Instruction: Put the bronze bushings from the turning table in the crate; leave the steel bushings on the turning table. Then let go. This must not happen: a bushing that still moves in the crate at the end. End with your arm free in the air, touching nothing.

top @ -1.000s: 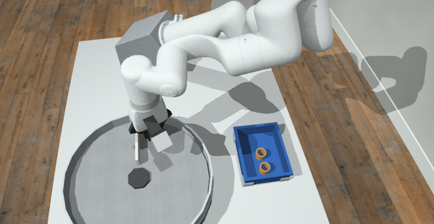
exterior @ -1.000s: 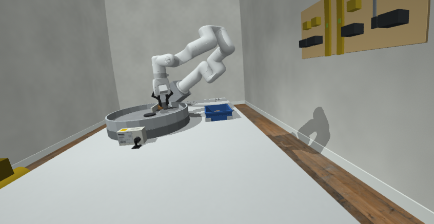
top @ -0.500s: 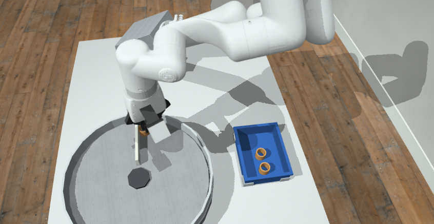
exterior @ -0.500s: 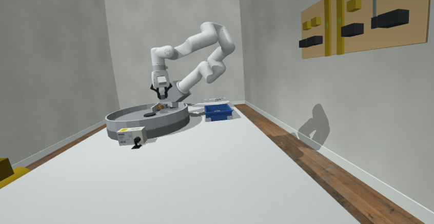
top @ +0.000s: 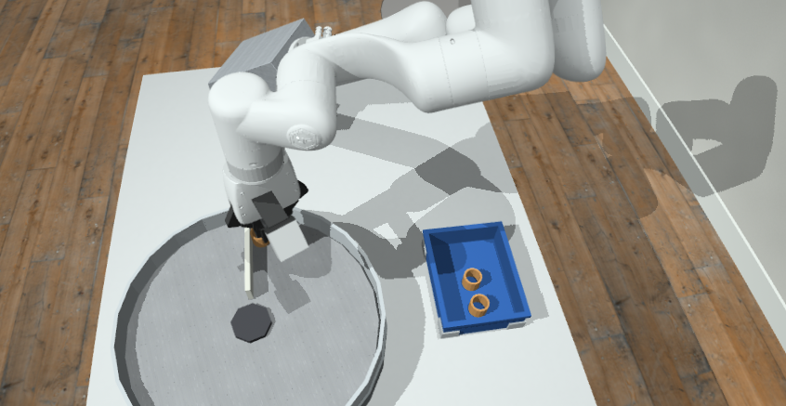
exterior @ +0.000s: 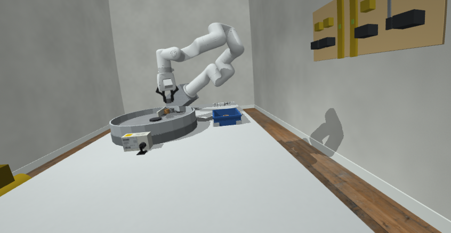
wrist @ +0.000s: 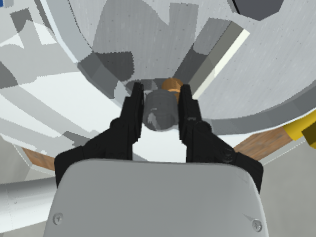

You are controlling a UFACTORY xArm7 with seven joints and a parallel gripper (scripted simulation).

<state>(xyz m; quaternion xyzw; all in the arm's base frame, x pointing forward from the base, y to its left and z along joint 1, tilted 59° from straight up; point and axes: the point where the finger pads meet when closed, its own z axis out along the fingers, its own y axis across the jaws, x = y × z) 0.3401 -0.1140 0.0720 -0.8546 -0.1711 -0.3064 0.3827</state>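
My gripper (top: 259, 232) (exterior: 168, 100) (wrist: 161, 95) is shut on a dark grey steel bushing (exterior: 168, 99) (wrist: 160, 111), held above the far edge of the turning table (top: 181, 315) (exterior: 176, 131) (wrist: 270, 74). A bronze bushing (top: 258, 241) (exterior: 166, 111) (wrist: 172, 84) stands on the table below, beside the pale divider; the gripper partly hides it. Grey shapes beside it may be steel bushings; I cannot tell how many. Two bronze bushings (top: 472, 279) (top: 478, 305) stand in the blue crate (top: 483, 326) (exterior: 226, 122).
The pale upright divider (top: 247, 266) (exterior: 161, 112) (wrist: 222, 64) and the dark hub (top: 251, 322) (exterior: 155, 119) (wrist: 257, 6) are on the turning table, which has a raised rim. A labelled box (exterior: 136, 141) and a small black stand (exterior: 142, 147) are at its near side.
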